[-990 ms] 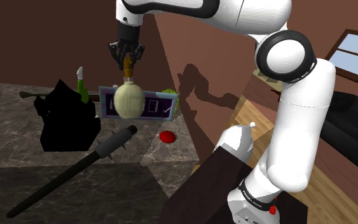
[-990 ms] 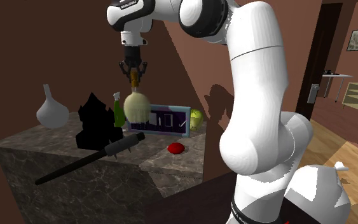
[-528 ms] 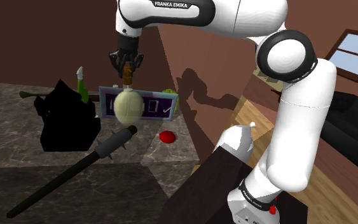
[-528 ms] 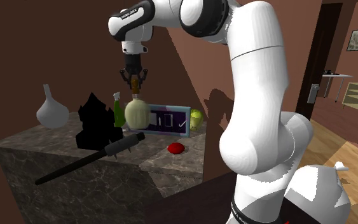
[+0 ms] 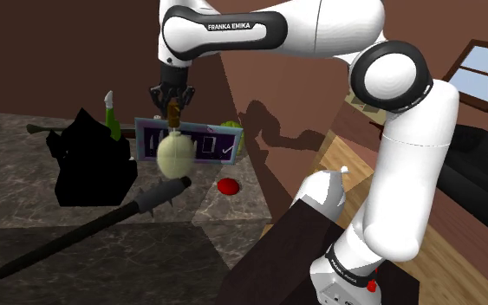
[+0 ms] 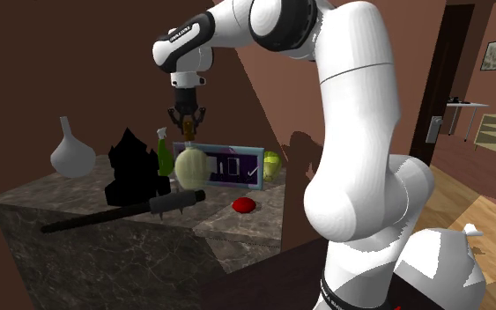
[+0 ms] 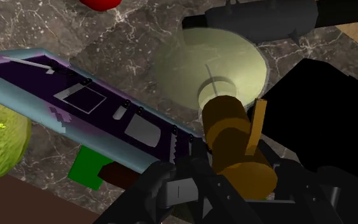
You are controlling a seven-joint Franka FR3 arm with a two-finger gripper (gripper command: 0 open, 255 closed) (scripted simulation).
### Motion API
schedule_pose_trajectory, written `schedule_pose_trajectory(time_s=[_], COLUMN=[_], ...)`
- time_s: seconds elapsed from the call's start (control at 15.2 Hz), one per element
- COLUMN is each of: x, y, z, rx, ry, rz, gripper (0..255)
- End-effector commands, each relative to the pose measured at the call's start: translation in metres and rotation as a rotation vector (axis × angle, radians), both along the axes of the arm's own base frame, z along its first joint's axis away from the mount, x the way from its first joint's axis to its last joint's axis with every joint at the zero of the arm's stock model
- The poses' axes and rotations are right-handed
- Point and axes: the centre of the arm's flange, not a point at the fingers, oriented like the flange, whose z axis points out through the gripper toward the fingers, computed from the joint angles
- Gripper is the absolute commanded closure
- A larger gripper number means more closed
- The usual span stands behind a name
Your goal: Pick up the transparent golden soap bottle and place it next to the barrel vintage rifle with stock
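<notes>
Shoulder view, soap bottle clasped below hand

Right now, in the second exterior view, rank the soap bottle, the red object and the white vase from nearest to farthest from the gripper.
1. soap bottle: held by its amber cap in the fingers of the gripper.
2. red object: on the counter, down to the view's right.
3. white vase: at the counter's left end, farthest off.

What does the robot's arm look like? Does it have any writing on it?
The arm is chunky, rounded and white, with black rings at its joints. White letters on a black band say FRANKA EMIKA. Its gripper is all black.
</notes>
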Motion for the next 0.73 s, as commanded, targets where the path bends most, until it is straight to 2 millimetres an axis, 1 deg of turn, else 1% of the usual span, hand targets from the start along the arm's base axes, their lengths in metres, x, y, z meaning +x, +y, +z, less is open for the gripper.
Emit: schedule_pose_trajectory(time_s=[0.0, 0.33, 0.4, 0.66], x=[0.0, 0.0, 0.0, 0.0], y=[0.001, 0.001, 0.001, 0.001], z=[-0.01, -0.037, -0.045, -0.045], rx=[0.002, 0.002, 0.002, 0.002], ry=[0.001, 0.001, 0.001, 0.001], rz=[0.002, 0.002, 0.002, 0.002], gripper=[255, 255, 255, 255])
